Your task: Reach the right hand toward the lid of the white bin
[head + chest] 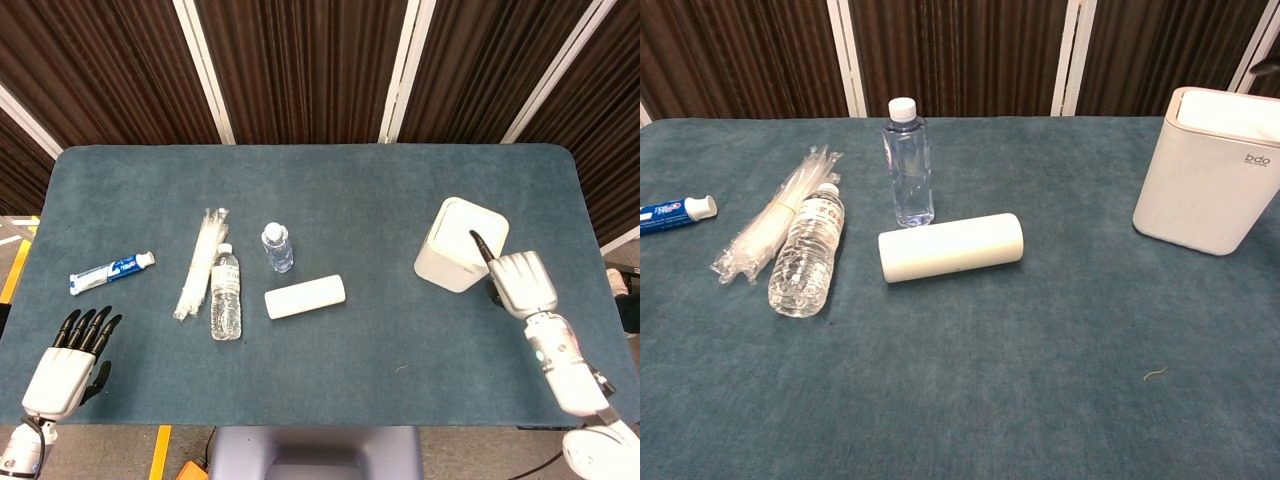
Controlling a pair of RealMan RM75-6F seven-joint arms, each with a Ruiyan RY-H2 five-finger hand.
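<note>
Black fingertip (480, 243) of right hand (522, 282) overlaps the lid (468, 227).

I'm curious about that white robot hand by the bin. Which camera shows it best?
The head view. It shows the whole right robot hand from above, beside the white bin, with a dark fingertip over the bin's lid. The chest view shows only a dark tip at the right edge, above the bin.
</note>
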